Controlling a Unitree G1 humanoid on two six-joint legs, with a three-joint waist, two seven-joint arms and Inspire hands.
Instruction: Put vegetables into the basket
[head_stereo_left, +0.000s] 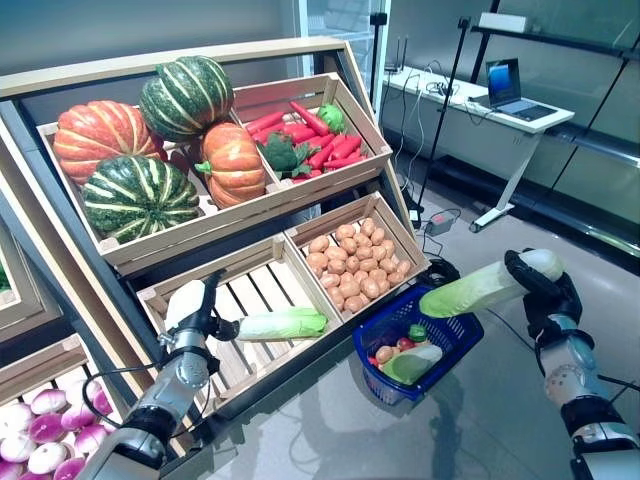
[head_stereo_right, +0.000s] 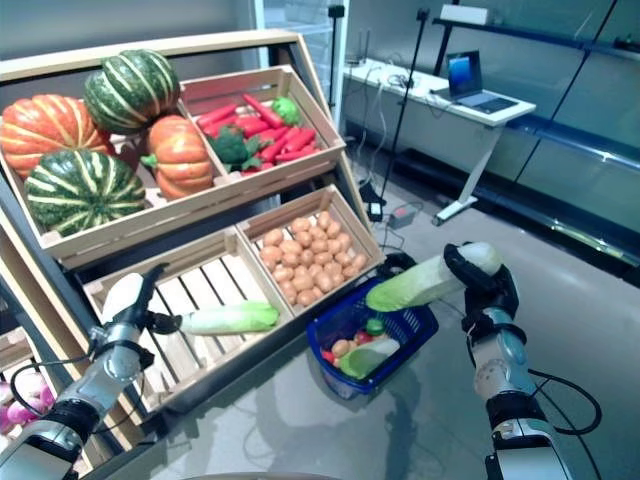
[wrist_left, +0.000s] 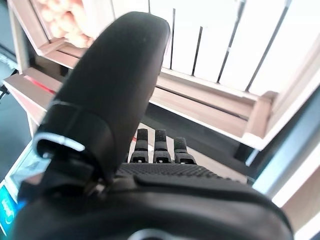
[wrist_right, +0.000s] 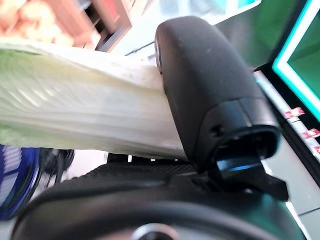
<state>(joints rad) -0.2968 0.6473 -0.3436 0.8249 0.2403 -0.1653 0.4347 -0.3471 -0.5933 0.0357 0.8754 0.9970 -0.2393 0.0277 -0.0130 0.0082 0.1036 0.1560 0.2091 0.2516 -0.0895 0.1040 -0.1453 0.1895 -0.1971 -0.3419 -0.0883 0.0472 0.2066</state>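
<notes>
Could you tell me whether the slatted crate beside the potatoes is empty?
No, one cabbage lies on the slats of that crate, beside the left hand.

pumpkins: 4 | cabbages: 2 loose, 1 more in basket | blue basket: 1 | wooden crates: at least 6 | laptop: 1 | potatoes: too many to count

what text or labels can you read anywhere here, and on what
None can be read.
Laptop on the white desk: its screen glows, anything on it too small to read.
Red-and-white tags on the surface past the right hand: too blurred to read.
Wooden crates, blue basket, napa cabbage: no print shows.
</notes>
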